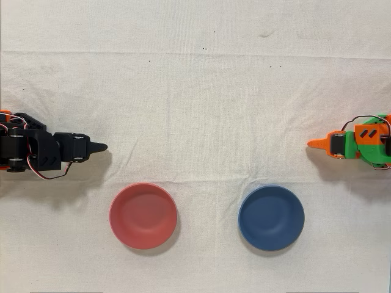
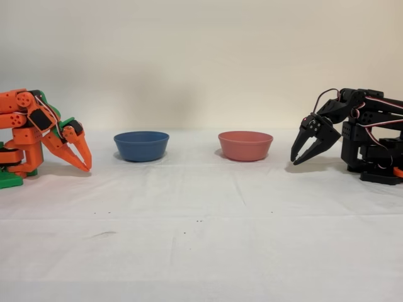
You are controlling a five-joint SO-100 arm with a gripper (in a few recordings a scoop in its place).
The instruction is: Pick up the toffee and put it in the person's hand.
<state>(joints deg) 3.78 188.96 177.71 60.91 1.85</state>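
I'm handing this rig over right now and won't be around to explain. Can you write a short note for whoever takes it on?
Tool: on the black arm, folded back near its base, jaws shut, holding nothing.
Pink bowl and blue bowl sit side by side on the white cloth; both look empty from overhead.
Toffee: I can't find it in either view. No hand has reached in.
Orange arm: idle.
Done: nothing.
Left: locate the toffee, pick it up, place it in the person's hand once offered.

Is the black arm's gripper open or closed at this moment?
Closed. In the fixed view the gripper has its two black fingers together, with nothing between them.
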